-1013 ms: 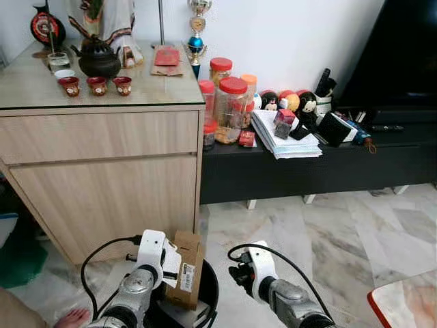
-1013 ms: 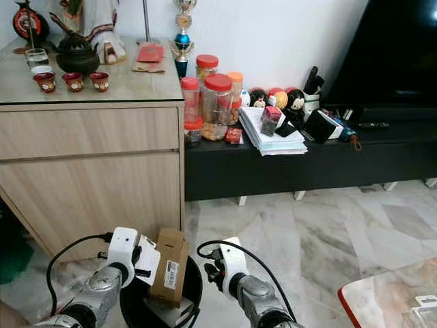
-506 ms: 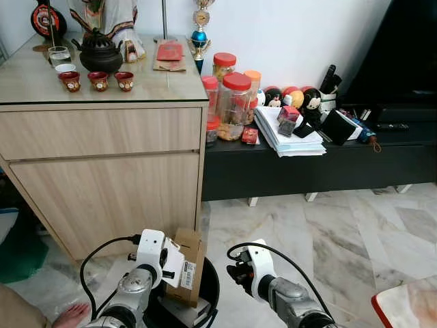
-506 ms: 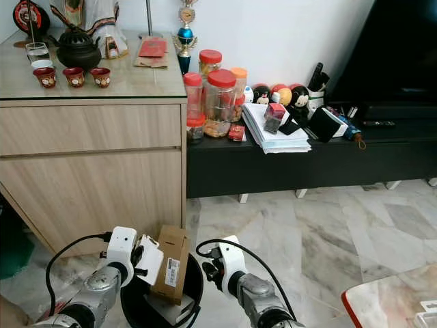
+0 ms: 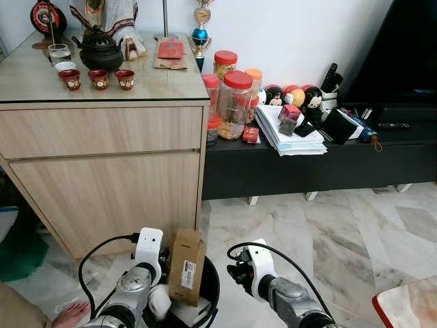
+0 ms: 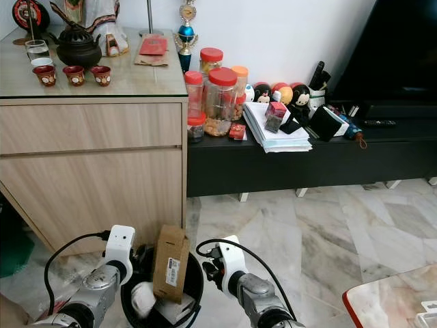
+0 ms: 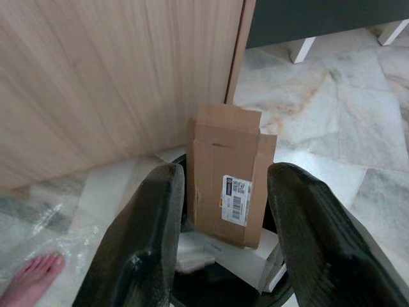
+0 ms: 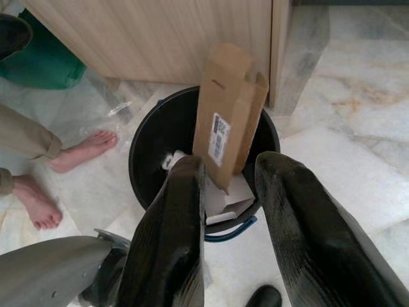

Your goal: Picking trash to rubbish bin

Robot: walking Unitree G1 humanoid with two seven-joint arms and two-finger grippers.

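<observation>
A black rubbish bin stands on the marble floor by the cabinet corner. A tall brown cardboard box with a barcode label sticks up out of it. A crumpled white paper lies inside the bin beside the box, over other white trash. My left gripper hangs open just above the bin's left rim, nothing between its fingers. Right of the bin, my right gripper is open and empty, pointing at the bin and box.
A wooden cabinet with a tea set rises right behind the bin. A low black bench carries jars and papers. A person's bare feet stand left of the bin, near clear plastic wrap. A red-edged table corner is at right.
The white paper that my left gripper held beside the box has dropped into the bin, and that gripper now stands open. The right arm has hardly moved.
</observation>
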